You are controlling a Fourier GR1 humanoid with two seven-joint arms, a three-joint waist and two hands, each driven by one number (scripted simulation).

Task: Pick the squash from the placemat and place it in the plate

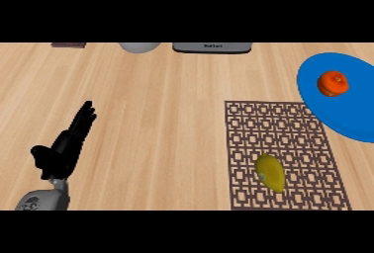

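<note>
A yellow squash (270,172) lies on the brown patterned placemat (281,128), near the mat's lower middle. The blue plate (329,104) sits at the right edge, its lower left rim over the mat's upper right corner, and an orange-red fruit (333,83) rests on it. My left hand (64,147) stands at the lower left with straight fingers pointing up, open and holding nothing, far from the squash. My right hand does not show.
Along the counter's far edge sit a grey rounded object (139,47), a grey flat appliance (212,47) and a dark brown item (69,45). Bare wooden counter (161,113) lies between my left hand and the placemat.
</note>
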